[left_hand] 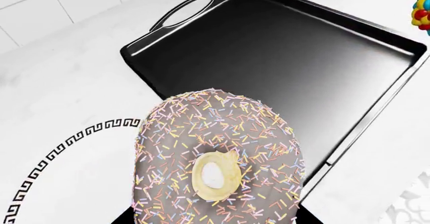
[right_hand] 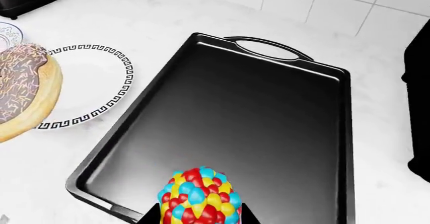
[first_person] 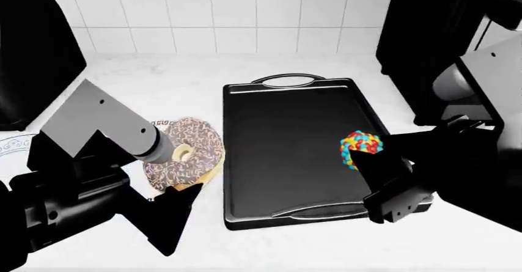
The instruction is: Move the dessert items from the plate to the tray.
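My left gripper (first_person: 181, 175) is shut on the donut (first_person: 184, 153), a ring with chocolate icing and pale sprinkles, held upright above the white plate (right_hand: 94, 83), left of the tray. In the left wrist view the donut (left_hand: 218, 161) fills the foreground. My right gripper (first_person: 365, 159) is shut on the candy lump (first_person: 360, 148), red, blue and yellow, held above the right part of the black tray (first_person: 285, 131). In the right wrist view the candy lump (right_hand: 199, 196) sits between the dark fingers over the tray (right_hand: 242, 113).
The tray has black arched handles, one at the far end (first_person: 285, 77). A black appliance (first_person: 33, 58) stands at the back left and a dark one (first_person: 432, 46) at the back right. A white tiled wall runs behind the white counter (first_person: 163, 88).
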Controlling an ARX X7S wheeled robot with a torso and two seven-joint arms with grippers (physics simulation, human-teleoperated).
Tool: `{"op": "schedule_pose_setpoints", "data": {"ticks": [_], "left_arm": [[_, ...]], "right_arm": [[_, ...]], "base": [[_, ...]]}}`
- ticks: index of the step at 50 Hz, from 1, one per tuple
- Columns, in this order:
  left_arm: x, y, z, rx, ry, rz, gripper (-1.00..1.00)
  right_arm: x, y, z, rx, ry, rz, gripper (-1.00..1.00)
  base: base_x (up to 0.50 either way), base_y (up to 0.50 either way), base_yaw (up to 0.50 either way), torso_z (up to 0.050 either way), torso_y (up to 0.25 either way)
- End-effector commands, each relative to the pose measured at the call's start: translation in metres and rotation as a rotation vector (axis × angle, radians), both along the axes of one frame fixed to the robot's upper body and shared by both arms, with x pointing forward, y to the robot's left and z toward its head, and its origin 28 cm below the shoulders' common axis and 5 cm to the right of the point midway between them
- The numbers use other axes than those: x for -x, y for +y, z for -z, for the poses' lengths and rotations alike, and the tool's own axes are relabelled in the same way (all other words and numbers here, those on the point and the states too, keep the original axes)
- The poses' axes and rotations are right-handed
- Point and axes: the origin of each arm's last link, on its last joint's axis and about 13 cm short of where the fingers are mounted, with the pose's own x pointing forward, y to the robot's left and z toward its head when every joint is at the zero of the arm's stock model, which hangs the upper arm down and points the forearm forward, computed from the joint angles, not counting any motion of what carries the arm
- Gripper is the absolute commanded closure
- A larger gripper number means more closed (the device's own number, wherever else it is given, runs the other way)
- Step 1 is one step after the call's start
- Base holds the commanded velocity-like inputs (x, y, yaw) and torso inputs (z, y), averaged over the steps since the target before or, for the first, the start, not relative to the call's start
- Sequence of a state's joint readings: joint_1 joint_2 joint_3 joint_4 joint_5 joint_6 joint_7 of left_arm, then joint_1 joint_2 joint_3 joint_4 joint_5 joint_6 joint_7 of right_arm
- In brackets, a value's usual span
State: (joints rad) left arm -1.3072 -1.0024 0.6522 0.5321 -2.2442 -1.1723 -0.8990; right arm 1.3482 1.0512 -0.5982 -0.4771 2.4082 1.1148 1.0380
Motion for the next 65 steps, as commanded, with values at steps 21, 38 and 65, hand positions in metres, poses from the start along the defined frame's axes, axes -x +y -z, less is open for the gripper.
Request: {"op": "schedule_pose_setpoints", "data": {"ticks": [21, 38, 65], "left_arm": [[-0.005, -0.001, -0.011, 0.040, -0.015, -0.009, 1.00], [-0.010, -0.004, -0.023, 0.051, -0.039, -0.004, 1.00], [-0.010, -0.004, -0.020, 0.046, -0.035, -0.009, 1.00]], "right_arm": [[0.004, 0.005, -0.010, -0.038, -0.048, -0.028, 1.00], [-0.002, 0.007, -0.016, -0.031, -0.049, -0.019, 1.00], [0.003, 0.010, -0.008, -0.023, 0.003, -0.047, 1.00]], "base": [[0.00, -0.21, 0.00, 0.000, 0.000], [0.15, 0.00, 0.00, 0.000, 0.000], [0.26, 0.00, 0.00, 0.000, 0.001]]}}
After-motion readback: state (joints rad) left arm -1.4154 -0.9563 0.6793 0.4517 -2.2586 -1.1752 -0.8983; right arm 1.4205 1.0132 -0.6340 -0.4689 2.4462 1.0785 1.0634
